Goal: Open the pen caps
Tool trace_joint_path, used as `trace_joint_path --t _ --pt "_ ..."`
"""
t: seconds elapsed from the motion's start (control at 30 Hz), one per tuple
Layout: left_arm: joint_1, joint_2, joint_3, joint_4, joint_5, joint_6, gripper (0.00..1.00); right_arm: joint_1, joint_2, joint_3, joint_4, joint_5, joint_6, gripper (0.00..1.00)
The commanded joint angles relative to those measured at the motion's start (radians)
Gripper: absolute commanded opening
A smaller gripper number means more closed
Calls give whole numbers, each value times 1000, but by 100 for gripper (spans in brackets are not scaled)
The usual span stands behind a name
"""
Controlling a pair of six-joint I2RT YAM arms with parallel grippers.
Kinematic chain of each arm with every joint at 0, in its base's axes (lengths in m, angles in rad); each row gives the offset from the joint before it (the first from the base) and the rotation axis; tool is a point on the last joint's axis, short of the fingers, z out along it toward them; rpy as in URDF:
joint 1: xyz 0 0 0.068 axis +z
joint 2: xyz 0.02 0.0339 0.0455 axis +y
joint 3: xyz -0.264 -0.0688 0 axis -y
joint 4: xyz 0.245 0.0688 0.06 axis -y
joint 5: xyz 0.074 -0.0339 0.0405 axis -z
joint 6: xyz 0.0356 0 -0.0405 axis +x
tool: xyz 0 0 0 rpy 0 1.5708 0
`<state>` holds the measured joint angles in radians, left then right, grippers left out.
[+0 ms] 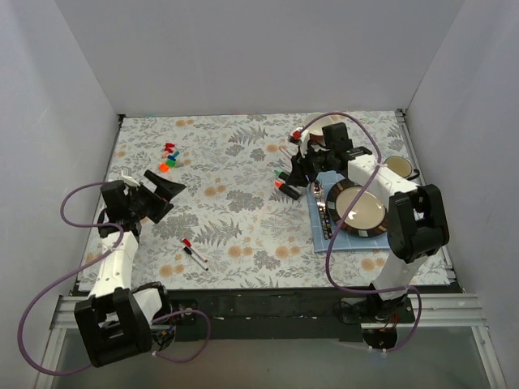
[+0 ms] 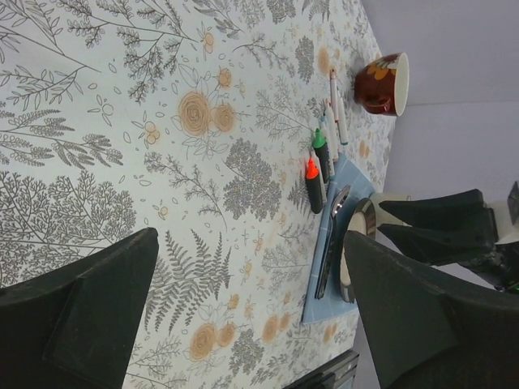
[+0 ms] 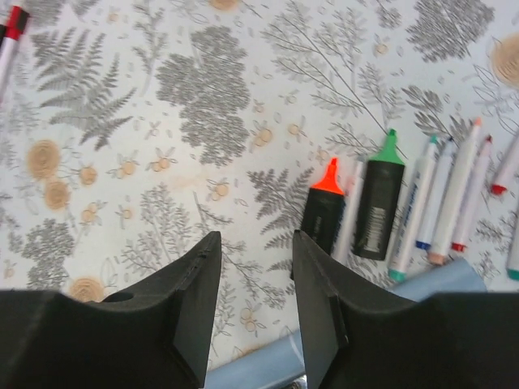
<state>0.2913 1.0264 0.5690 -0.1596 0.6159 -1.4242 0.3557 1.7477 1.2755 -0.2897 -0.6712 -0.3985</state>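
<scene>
Several loose pen caps, red, blue, green and orange, lie in a pile at the far left. Two slim white pens lie near the front, one with a red end; they also show in the right wrist view. A row of white pens lies beside an orange-tipped and a green-tipped black highlighter. My right gripper is open and empty just above and beside the orange highlighter. My left gripper is open and empty, held above the cloth at the left.
A blue mat at the right holds a plate and grey cutlery. A brown mug stands behind it. White walls close in the flowered table on three sides.
</scene>
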Motion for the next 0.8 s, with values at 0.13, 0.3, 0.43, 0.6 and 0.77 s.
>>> trace_joint_path --t 0.13,0.3,0.43,0.6,0.77 --pt "-154 -34 26 -207 -241 39 85 32 -76 -44 61 -208 -2 48" --pt "-277 55 107 -406 -553 -57 48 71 -70 -45 64 -212 4 48" --pt "-340 86 132 -495 -662 -93 28 98 -63 -45 64 -209 4 48" --pt "-362 93 132 -541 -726 -125 25 120 -60 -45 63 -203 1 48" --pt "-377 141 127 -569 -745 -131 37 124 -59 -45 63 -202 1 48"
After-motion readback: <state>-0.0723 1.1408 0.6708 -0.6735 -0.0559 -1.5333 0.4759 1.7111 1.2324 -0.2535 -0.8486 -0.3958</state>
